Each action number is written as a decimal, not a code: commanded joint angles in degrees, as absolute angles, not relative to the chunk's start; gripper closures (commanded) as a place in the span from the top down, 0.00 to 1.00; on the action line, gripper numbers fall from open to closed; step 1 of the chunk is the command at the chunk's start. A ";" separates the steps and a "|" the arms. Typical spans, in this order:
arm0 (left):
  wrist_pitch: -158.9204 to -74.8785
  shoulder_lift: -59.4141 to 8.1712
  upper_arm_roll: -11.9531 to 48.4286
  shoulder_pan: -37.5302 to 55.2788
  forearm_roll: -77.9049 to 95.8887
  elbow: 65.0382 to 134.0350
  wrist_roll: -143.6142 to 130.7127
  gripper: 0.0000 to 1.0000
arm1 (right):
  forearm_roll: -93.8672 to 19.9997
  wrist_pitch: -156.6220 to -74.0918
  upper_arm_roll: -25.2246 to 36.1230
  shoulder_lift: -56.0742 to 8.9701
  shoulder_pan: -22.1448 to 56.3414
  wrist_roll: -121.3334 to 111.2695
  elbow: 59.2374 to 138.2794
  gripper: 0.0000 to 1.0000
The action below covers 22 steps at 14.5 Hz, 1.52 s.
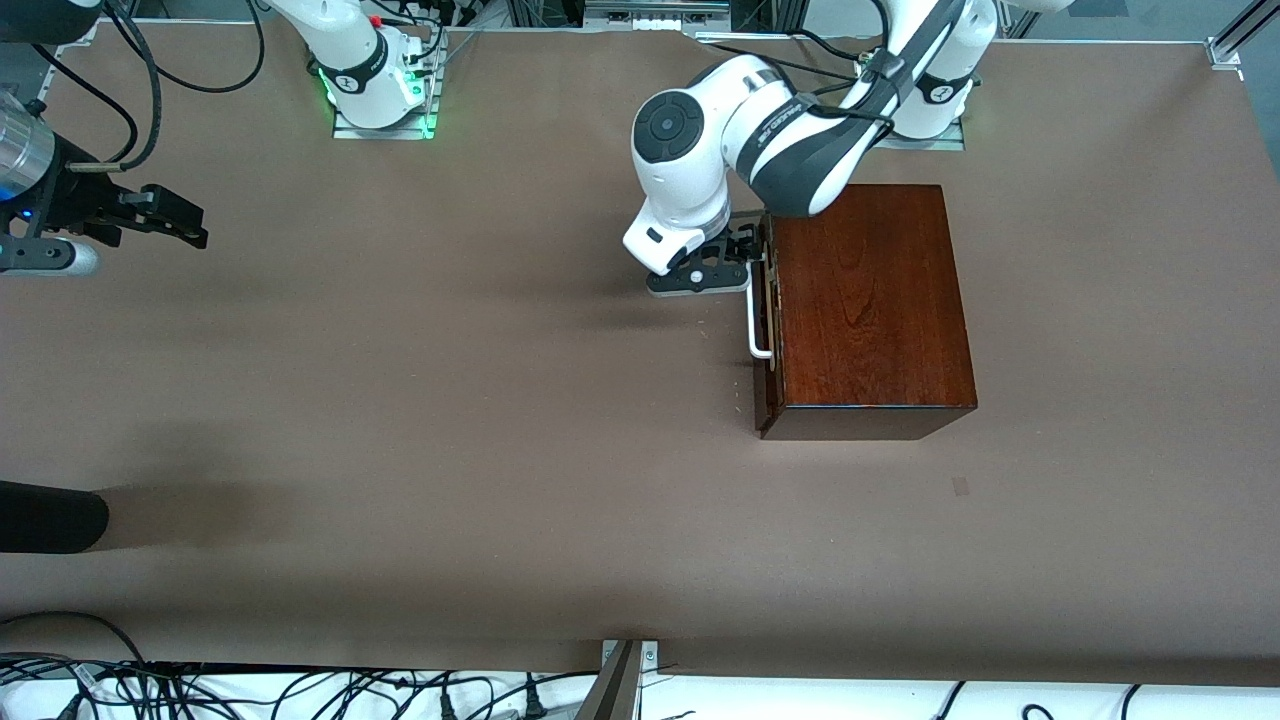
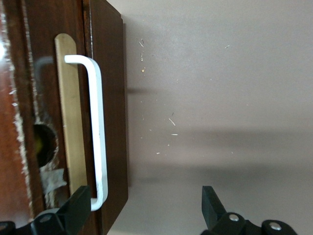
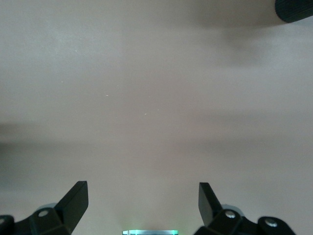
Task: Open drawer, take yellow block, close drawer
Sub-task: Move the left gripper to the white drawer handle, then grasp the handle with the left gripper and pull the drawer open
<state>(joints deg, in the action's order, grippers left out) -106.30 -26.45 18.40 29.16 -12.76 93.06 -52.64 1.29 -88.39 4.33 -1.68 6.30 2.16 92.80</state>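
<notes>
1. The step in hand looks like the first one, opening the drawer (image 1: 767,330): its dark front sits almost flush with the wooden box (image 1: 865,300), so little or no travel has been gained.
2. The left gripper (image 1: 740,262) is at the end of the white loop handle (image 1: 757,322) that lies farther from the front camera. In the left wrist view one finger (image 2: 78,208) sits against the handle's end while the other stands out over bare table, so the jaws are spread wide and grip nothing.
3. The next move probably calls for centring the handle bar between the fingers, closing on it, then pulling straight away from the box toward the right arm's end of the table.
4. The right gripper (image 1: 170,222) waits over the table at the right arm's end, fingers apart and empty.
5. The yellow block is not in plain view; presumably it lies inside the drawer.
6. The box is glossy, red-brown, grained wood with square edges; the handle is a thin, smooth white loop over a brass-coloured plate (image 2: 71,112). The table (image 1: 450,400) is matte brown.
</notes>
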 commanded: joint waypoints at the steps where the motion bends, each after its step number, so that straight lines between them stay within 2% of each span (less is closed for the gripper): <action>1: -107.40 -27.24 17.84 29.71 -15.46 93.60 -52.91 1.00 | 1.58 -87.71 4.31 -1.93 5.89 2.20 92.99 1.00; 10: -110.30 -29.44 15.47 29.71 -17.93 94.48 -52.30 1.00 | 1.15 -87.54 4.66 -2.20 5.71 1.93 92.63 1.00; 13: -111.18 -29.97 15.21 29.71 -17.93 94.74 -52.29 1.00 | -0.69 -85.17 4.83 -2.20 5.71 2.02 92.46 1.00; 18: -111.53 -30.06 14.41 29.71 -18.81 94.83 -52.21 1.00 | -9.31 -85.17 10.89 -2.37 5.54 1.50 92.46 1.00; 22: -113.90 -30.85 14.50 29.88 -18.63 95.98 -53.35 1.00 | -7.92 -86.65 10.02 -2.90 6.76 0.88 92.29 1.00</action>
<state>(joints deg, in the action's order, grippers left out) -112.32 -30.62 14.88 29.19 -17.28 94.90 -52.58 -8.05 -86.24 10.83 -2.79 5.83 1.28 92.67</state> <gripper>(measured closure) 0.000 0.000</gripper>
